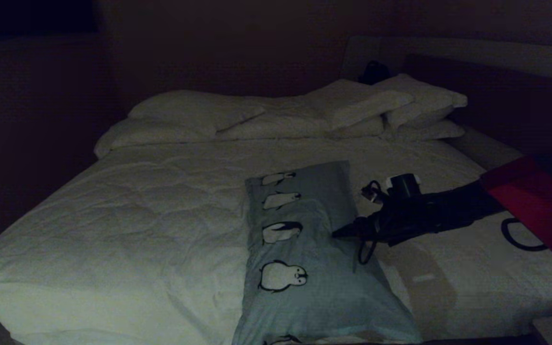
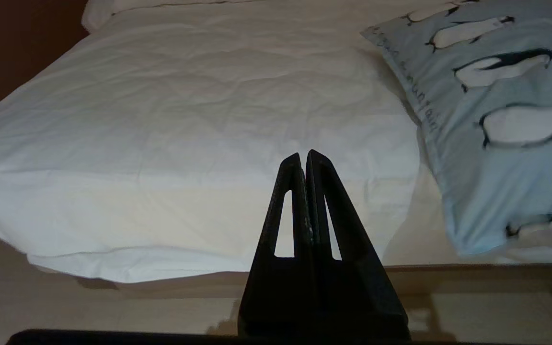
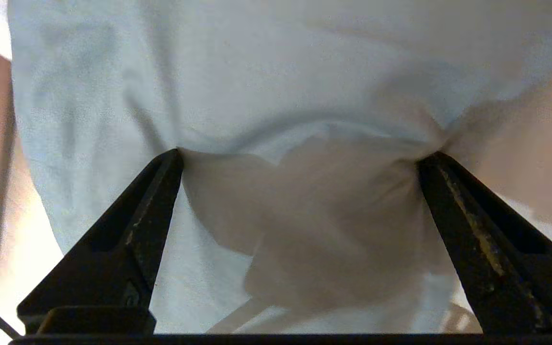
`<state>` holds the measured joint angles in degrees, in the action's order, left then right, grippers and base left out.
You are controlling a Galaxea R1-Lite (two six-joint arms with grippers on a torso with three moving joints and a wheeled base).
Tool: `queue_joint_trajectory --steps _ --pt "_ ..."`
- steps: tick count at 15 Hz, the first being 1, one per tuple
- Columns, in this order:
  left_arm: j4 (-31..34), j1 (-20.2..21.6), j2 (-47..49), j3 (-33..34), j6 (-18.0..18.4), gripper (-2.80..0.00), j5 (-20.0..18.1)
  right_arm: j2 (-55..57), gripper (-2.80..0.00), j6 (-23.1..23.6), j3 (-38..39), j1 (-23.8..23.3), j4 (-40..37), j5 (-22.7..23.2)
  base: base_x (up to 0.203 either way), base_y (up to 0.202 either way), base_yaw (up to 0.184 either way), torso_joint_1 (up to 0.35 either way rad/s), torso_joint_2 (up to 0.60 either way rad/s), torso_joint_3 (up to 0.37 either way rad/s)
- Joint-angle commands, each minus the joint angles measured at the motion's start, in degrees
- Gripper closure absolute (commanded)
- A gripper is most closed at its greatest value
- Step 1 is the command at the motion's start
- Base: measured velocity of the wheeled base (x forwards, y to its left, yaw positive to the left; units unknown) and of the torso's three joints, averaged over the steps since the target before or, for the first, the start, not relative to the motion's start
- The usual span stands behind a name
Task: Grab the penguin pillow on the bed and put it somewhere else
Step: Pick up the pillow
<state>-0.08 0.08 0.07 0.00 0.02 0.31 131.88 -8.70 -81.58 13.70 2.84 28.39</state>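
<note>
Pale blue-grey cloth fills the right wrist view: the pillow [image 3: 266,86], printed with a row of penguins, lies lengthwise on the bed [image 1: 127,211], its near end at the foot edge and its far end pointing toward the white pillows [image 1: 276,115] at the headboard. The right gripper [image 3: 300,155] reaches in low from the pillow's right side with its jaws spread wide, and both fingertips [image 3: 173,158] press into the soft edge so that the fabric dimples and bulges between them. That wide stance seems chosen to take in a thick fold of stuffing, since a narrow bite would likely catch only the cover. Nothing is clamped yet; the pillow rests flat on the duvet. Closing on the bulge looks like the step in hand, and a shallow pinch may slip once the long pillow sags. The left gripper [image 2: 304,155] hangs parked off the foot of the bed, its fingers pressed together and empty.
</note>
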Motion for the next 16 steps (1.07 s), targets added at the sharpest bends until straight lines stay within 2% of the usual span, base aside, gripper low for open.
queue_joint_trajectory --steps 1,7,11,12,16 --pt "0.0 0.0 0.0 0.0 0.0 0.0 0.0 0.9 -2.8 -0.2 0.0 2.4 0.0 -1.7 0.0 0.0 0.0 0.0 0.0 0.0" --pt "0.0 0.0 0.0 0.0 0.0 0.0 0.0 3.2 -2.8 -0.4 -0.6 5.5 -0.1 -2.8 0.0 0.0 0.0 0.0 0.0 0.0" --pt "0.0 0.0 0.0 0.0 0.0 0.0 0.0 3.6 -2.8 -1.1 -0.7 6.3 0.0 -5.9 0.0 0.0 0.0 0.0 0.0 0.0" --pt "-0.1 0.0 0.0 0.0 0.0 0.0 0.0 3.6 0.0 -2.0 -0.8 6.3 0.4 -5.9 0.0 0.0 0.0 0.0 0.0 0.0" --pt "0.0 0.0 0.0 0.0 0.0 0.0 0.0 2.0 0.0 -4.5 -1.1 6.2 0.3 -5.9 0.0 0.0 0.0 0.0 0.0 0.0"
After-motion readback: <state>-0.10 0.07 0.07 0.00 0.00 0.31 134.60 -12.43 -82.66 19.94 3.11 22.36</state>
